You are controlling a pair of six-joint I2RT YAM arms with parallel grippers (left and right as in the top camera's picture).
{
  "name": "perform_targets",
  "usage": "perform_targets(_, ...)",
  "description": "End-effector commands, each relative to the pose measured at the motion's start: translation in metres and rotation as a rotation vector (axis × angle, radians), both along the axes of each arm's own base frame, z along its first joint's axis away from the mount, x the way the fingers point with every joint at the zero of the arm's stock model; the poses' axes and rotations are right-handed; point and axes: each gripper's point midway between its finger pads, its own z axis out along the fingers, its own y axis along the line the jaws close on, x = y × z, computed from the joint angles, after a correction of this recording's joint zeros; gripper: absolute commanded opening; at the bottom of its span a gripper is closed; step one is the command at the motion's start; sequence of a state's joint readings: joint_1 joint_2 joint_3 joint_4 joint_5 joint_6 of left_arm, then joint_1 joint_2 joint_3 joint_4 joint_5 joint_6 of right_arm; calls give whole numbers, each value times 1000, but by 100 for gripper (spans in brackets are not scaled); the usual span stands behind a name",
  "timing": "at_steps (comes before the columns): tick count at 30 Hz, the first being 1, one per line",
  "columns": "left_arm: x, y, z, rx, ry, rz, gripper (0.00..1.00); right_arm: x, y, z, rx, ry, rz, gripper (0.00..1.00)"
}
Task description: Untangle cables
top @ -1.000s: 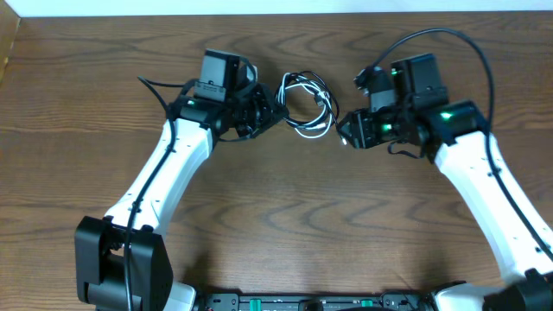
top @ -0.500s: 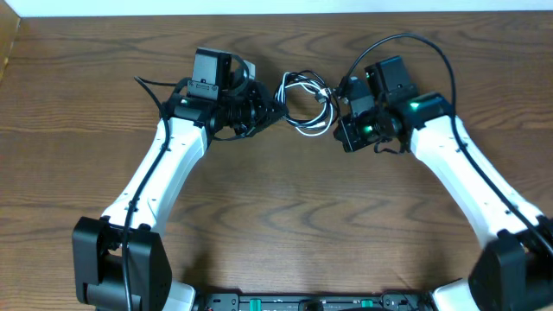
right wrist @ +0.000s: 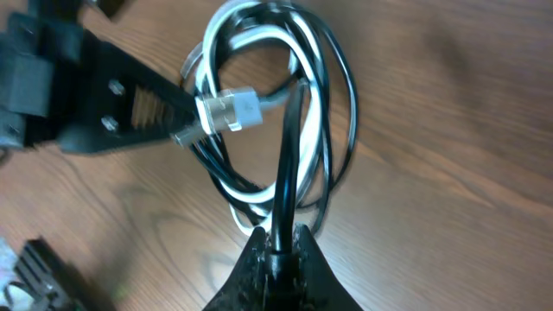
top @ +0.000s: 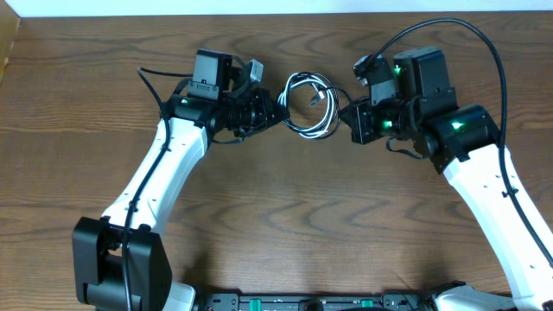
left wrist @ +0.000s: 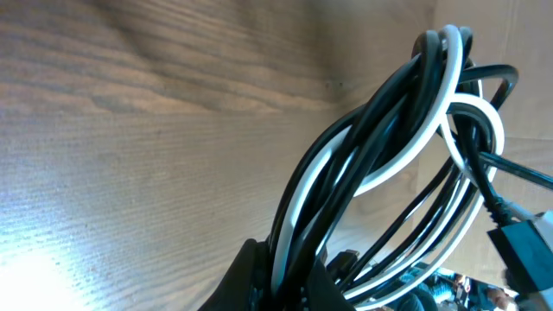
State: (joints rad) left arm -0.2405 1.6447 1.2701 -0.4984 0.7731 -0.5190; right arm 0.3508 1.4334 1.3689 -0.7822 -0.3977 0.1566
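While both arms meet at the far middle of the wooden table (top: pixel 285 225) | cables (top: pixel 309 105): black-and-white looped bundle, strung between the two grippers | left gripper (top: pixel 277 111): clamped tight on bundle's left side | right gripper (top: pixel 347 117): pinched closed on one black cord, right side

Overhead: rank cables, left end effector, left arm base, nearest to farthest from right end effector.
1. cables, gripped by the right end effector, at its left.
2. left end effector, across the bundle.
3. left arm base, bottom-left corner.
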Motion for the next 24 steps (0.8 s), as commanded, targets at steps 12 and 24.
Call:
perform_targets(12,-26,-35,7,-28,-6,-128,8,30,50,-16,117,34,7,1)
perform_targets(24,-25,-63,63,-320,-31,-214,7,33,79,-88,87,199,57,1)
